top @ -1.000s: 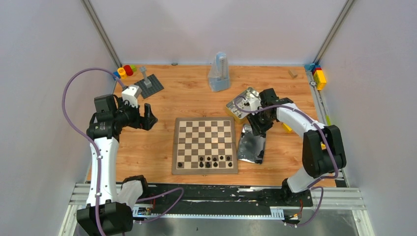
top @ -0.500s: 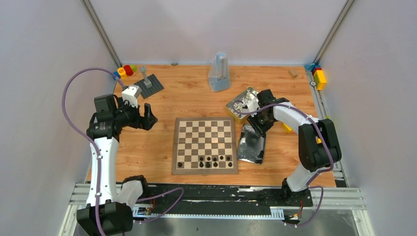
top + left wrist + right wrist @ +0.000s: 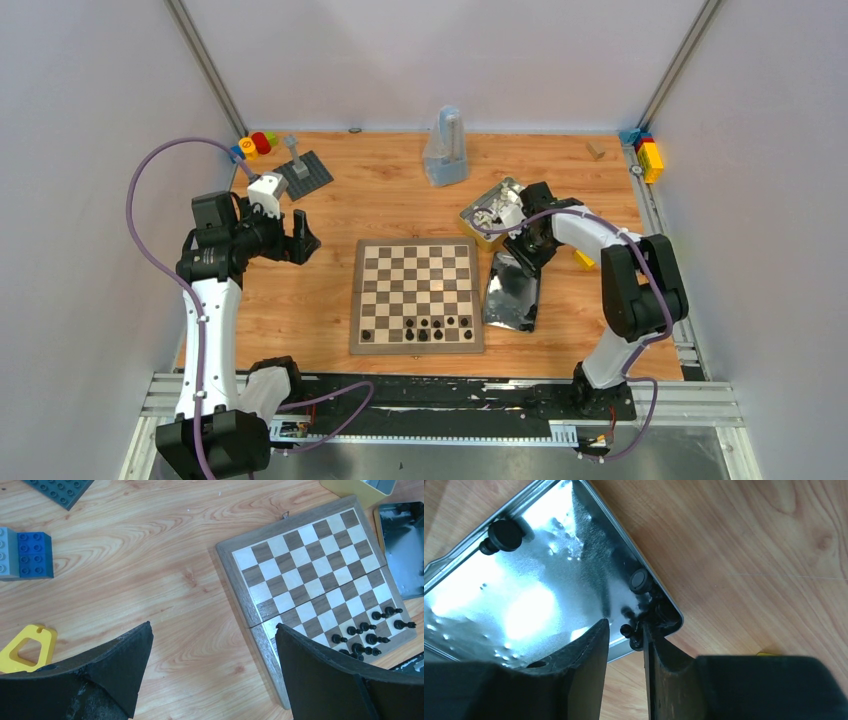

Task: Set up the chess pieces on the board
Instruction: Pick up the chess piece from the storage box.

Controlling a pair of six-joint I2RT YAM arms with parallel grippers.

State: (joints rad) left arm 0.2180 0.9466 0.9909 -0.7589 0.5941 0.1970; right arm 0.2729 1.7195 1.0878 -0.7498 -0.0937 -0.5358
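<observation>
The board (image 3: pixel 417 262) lies mid-table, with several black chess pieces (image 3: pixel 423 326) on its two nearest rows; the left wrist view shows the board (image 3: pixel 300 565) and those pieces (image 3: pixel 372 632) too. My left gripper (image 3: pixel 214 626) is wide open above bare wood left of the board. My right gripper (image 3: pixel 625 625) is low over the far corner of a shiny tin lid (image 3: pixel 524 605). A small black piece (image 3: pixel 630 632) lies between its jaws, against the right finger; the left finger stands off it. Several more black pieces (image 3: pixel 504 534) (image 3: pixel 640 581) lie in the lid.
An open tin (image 3: pixel 493 213) holding pale pieces sits behind the lid. A grey studded plate (image 3: pixel 303 170) and coloured blocks (image 3: pixel 256 144) are at the far left. A clear upright object (image 3: pixel 445 150) stands at the back. Yellow blocks (image 3: pixel 650 158) line the right rail.
The right gripper has shifted slightly toward the lid's far corner and its jaws have narrowed a little. The left arm has not moved.
</observation>
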